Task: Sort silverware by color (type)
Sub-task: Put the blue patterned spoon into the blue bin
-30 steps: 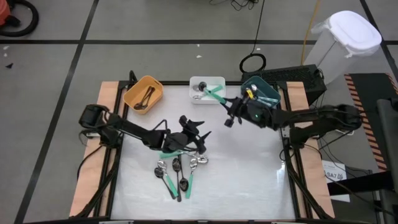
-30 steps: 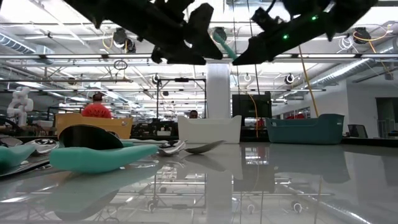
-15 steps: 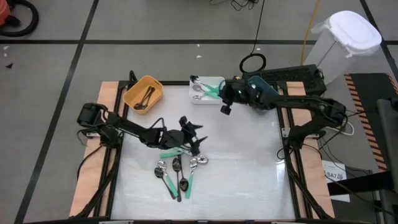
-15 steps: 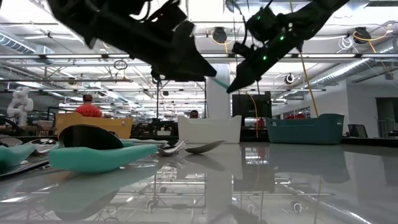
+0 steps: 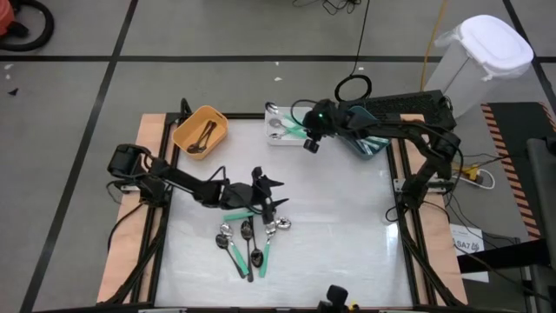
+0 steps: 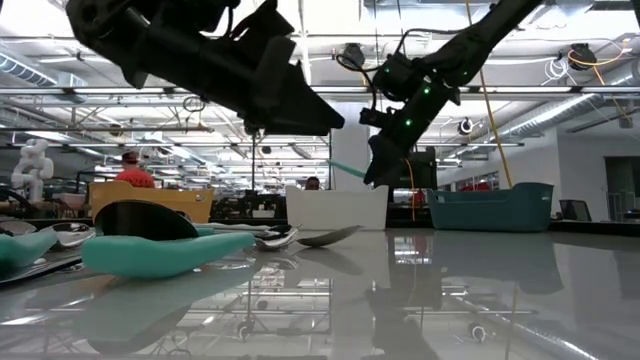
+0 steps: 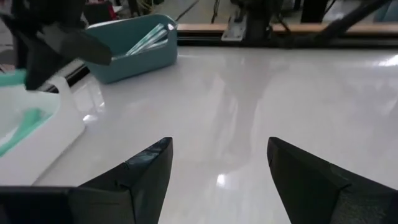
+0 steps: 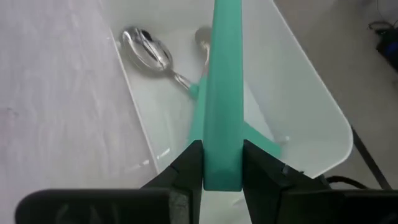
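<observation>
right tool (image 8: 222,163) — grips mint spoon (image 8: 221,93) | above white bin (image 8: 311,124) rim

Counter (image 5: 339,226): white glossy top, bare wood strips along left and right edges.

Far edge, left to right: orange bin (image 5: 201,130) holding dark-handled spoons; white bin (image 5: 289,127) holding mint-handled spoons; teal bin (image 5: 368,132), partly hidden by the right arm, slim pale-green items visible inside.

Near-centre, toward the front: cluster of loose spoons (image 5: 248,239) lying flat on the counter, mint and black handles, metal bowls, several touching or crossing each other. One mint-handled spoon (image 5: 236,216) lies crosswise just behind the cluster.

Right half of the counter carries only reflections.
</observation>
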Controlling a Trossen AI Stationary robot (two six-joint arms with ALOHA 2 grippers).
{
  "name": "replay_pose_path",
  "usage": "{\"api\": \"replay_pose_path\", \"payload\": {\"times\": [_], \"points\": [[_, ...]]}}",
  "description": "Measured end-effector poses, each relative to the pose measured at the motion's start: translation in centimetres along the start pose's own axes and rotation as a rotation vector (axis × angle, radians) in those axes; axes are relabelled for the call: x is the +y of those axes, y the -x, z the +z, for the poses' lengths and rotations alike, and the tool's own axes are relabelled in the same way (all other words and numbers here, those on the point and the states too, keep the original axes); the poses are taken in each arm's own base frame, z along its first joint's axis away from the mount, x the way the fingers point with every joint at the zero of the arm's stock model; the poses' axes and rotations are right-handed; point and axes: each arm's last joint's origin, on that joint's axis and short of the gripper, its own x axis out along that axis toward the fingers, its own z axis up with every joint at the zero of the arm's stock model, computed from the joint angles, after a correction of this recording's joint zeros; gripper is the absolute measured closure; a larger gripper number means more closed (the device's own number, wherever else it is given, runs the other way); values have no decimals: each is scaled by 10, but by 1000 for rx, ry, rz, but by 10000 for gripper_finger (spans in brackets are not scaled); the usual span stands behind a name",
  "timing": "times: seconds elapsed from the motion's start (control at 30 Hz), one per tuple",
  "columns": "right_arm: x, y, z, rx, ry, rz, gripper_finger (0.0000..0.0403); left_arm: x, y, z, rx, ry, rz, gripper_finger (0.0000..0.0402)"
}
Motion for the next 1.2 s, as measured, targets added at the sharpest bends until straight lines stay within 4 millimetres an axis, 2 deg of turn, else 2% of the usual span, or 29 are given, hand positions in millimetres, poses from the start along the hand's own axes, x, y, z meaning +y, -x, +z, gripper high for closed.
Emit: {"api": "replay_pose_path", "payload": {"times": [0.13,0.33,0.6,0.9,1.2], "points": [[-3,-3,1,8,4,-3,325,-1,-4,3,94,-80,9,140],[-8,-3,-1,8,15,18,325,-2,-5,4,174,-97,13,140],[-14,-5,-4,17,0,26,325,-2,-5,4,175,-102,14,140],[-10,-25,-16,86,10,47,325,-2,-5,4,176,-98,15,140],[-10,-22,-16,93,37,48,325,-2,-5,3,184,-99,16,140]]}}
